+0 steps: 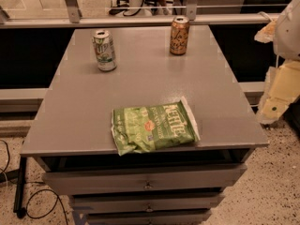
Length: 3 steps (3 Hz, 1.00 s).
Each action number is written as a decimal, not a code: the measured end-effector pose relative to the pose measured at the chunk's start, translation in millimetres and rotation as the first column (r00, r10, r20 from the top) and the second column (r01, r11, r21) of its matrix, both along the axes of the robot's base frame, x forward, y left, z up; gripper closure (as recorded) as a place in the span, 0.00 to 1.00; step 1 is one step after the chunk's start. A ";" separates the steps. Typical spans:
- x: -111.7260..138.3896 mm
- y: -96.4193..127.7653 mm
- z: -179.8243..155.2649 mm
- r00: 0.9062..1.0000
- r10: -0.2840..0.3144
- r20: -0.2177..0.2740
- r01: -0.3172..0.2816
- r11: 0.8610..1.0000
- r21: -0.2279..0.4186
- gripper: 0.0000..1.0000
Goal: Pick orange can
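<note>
Worktop [140, 78]: grey, flat, seen from the front and above; carries 3 items.
Orange can [179, 35]: upright, far-right part of worktop, near the back edge. Orange-brown w/ pale script, silver top. Stands free, nothing touching it.
White-green can [104, 49]: upright, far-left part, a bit nearer the camera than the orange can. The two cans are well apart.
Chip bag [153, 128]: green, lies flat near the front edge, approx. centre; white "KETTLE" lettering toward its right end. Well apart from both cans.
Pincer [276, 97]: pale yellowish, at the right edge of view, off the worktop's right side and higher than the top surface. Well apart from the orange can, no contact w/ any item. State: apart.
Arm [289, 27]: white rounded section above the pincer, partly cut off by the frame edge.
Drawers [147, 182]: stacked under the worktop, grey, small centre pulls.
Floor [276, 186]: speckled; dark cable [40, 201] lies at lower left.
</note>
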State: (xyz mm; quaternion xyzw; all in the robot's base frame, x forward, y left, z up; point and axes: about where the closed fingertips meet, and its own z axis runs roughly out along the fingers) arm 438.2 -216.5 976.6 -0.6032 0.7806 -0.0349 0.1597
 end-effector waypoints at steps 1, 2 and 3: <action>0.0 0.0 0.0 1.000 0.000 0.000 0.000 1.000 0.000 0.00; 4.4 3.6 -4.6 1.000 0.009 0.019 -0.010 1.000 0.029 0.00; 33.7 -1.6 -12.8 0.998 0.007 0.067 -0.013 0.995 0.099 0.00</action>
